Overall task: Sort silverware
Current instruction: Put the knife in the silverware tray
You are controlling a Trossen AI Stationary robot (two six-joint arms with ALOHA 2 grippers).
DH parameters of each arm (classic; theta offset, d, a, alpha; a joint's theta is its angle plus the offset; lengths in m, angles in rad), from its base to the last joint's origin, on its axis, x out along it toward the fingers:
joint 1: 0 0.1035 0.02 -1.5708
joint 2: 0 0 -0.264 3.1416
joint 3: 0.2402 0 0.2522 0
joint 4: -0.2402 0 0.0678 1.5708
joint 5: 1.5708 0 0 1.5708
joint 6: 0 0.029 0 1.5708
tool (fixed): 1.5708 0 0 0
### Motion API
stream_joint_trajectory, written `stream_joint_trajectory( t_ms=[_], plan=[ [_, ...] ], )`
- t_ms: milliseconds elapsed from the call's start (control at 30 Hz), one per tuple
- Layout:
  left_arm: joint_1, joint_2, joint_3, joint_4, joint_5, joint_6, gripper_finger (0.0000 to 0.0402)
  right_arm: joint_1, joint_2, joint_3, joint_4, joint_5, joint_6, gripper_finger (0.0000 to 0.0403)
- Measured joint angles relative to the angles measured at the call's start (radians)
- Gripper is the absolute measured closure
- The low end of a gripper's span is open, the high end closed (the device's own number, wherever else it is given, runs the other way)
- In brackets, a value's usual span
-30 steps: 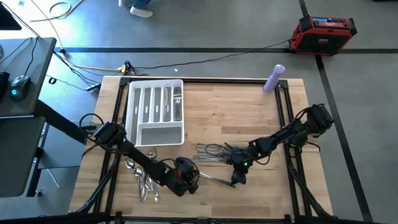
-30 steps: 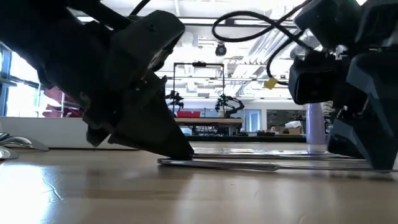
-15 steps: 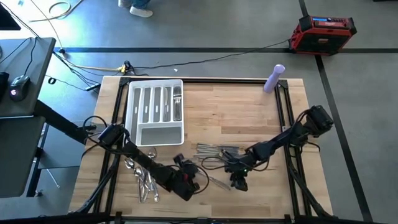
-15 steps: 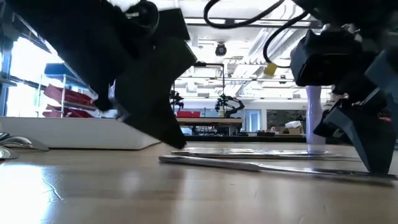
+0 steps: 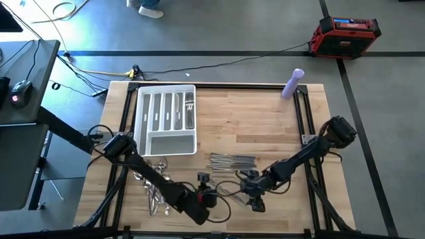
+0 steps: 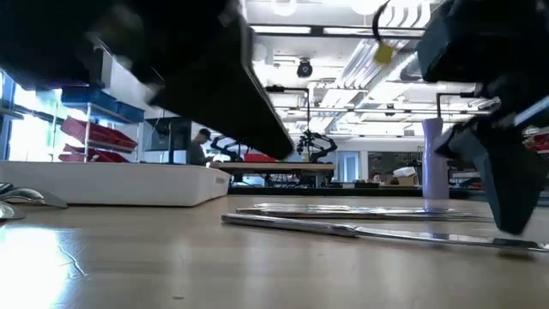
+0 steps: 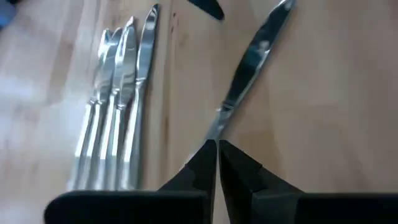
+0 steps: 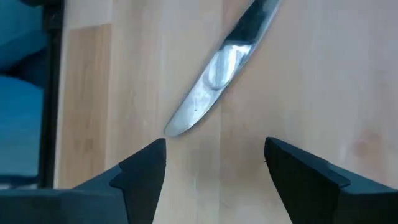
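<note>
A lone silver knife (image 7: pixel 249 59) lies flat on the wooden table (image 5: pixel 265 119) near its front edge, also seen in the low view (image 6: pixel 360 230). My left gripper (image 7: pixel 216 149) hangs shut above the knife's handle, hiding only its end. My right gripper (image 8: pixel 215 143) stands open over the table just short of the knife's rounded blade tip (image 8: pixel 177 127). A row of knives (image 5: pixel 232 159) lies farther back. A heap of spoons and forks (image 5: pixel 154 192) lies at the near left. The white tray (image 5: pixel 141 119) stands at the far left with a few pieces in its right slot (image 5: pixel 190 109).
A purple bottle (image 5: pixel 292 83) stands at the table's far right corner. A black frame (image 5: pixel 309 126) runs along the table's edges. The middle and far right of the table show bare wood. A red box (image 5: pixel 345 33) sits on the floor beyond the table.
My left gripper has risen off the knife's handle end, where its shut tips stood on the table, and has rolled about its own axis. My right gripper has shifted toward the near edge and risen a little. The knife stays flat on the table.
</note>
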Motion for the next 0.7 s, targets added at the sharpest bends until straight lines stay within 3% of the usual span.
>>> stream_joint_trajectory(
  t_ms=[133, 233, 367, 600, 700],
  plan=[
    [0.018, 0.043, 0.000, 0.131, 0.086, 0.180, 0.0376, 0.024, 0.001, 0.044, -0.064, 0.056, 0.083, 0.0144],
    [0.032, 0.084, 0.001, 0.244, 0.161, 0.269, 0.0355, 0.025, 0.001, 0.049, -0.050, -0.015, 0.162, 0.0144],
    [0.044, 0.115, 0.007, 0.264, 0.165, 0.350, 0.0344, 0.023, 0.001, 0.049, -0.048, -0.046, 0.230, 0.0144],
    [0.080, 0.127, 0.012, 0.278, 0.276, 0.380, 0.0394, -0.006, 0.015, -0.023, 0.145, -0.079, 0.388, 0.0144],
    [0.107, 0.141, 0.013, 0.321, 0.309, 0.406, 0.0397, -0.014, 0.042, -0.031, 0.181, -0.091, 0.436, 0.0144]
  ],
)
